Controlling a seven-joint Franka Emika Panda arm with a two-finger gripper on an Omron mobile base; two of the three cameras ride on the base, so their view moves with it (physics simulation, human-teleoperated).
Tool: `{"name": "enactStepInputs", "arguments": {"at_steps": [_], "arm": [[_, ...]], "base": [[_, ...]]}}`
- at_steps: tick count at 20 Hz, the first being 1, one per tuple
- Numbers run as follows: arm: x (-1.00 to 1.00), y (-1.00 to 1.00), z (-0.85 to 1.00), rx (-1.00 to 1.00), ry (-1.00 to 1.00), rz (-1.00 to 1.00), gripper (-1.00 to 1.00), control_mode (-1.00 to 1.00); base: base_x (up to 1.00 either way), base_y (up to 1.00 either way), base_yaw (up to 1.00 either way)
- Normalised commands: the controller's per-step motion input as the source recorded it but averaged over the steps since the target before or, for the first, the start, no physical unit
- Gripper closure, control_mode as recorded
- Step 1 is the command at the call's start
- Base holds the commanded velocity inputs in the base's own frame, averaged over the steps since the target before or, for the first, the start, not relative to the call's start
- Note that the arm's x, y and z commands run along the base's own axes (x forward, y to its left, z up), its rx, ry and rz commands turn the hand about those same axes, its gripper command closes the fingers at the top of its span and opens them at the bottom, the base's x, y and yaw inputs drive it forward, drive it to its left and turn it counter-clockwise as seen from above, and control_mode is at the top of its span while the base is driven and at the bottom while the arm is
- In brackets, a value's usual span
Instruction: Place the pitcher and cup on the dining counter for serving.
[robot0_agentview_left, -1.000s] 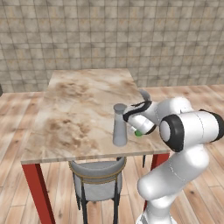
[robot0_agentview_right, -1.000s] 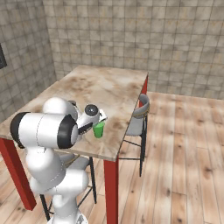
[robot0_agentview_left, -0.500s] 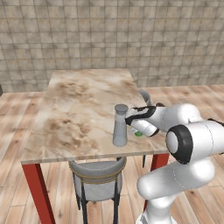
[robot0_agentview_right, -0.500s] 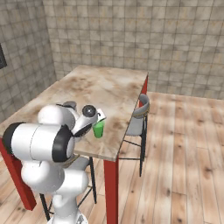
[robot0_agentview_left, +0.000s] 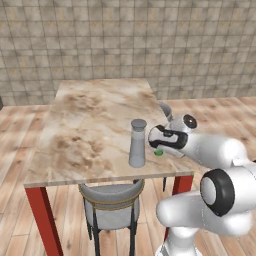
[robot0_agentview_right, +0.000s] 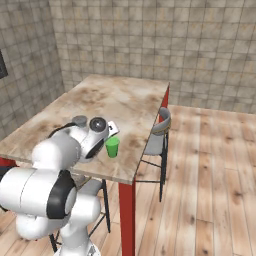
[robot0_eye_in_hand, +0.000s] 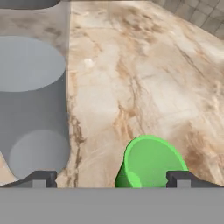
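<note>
Now we see the grey pitcher (robot0_agentview_left: 137, 143) standing upright on the dining counter (robot0_agentview_left: 90, 130), near its front edge, with the small green cup (robot0_agentview_right: 112, 147) upright just beside it, the two apart. Our gripper (robot0_eye_in_hand: 111, 178) hangs low over the marbled top, jaws spread wide and holding nothing; in the hand view the cup sits between the fingertips (robot0_eye_in_hand: 180, 178), closer to one, untouched. A grey stool (robot0_agentview_left: 112, 202) is tucked under the near edge, another chair (robot0_agentview_right: 157, 134) at the counter's side.
</note>
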Motion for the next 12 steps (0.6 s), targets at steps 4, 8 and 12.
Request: {"name": "enactStepInputs", "arguments": {"at_steps": [4,8,12], "arm": [[-0.72,0.00,0.50,0.00,-0.07,0.00,-1.00,-1.00],[-0.75,-0.01,0.64,0.00,-0.12,0.00,-1.00,-1.00],[-0.56,-0.03,0.92,0.00,-0.17,0.00,-1.00,-1.00]], "base": [[0.00,0.00,0.00],[0.00,0.00,0.00],[0.00,0.00,0.00]]}}
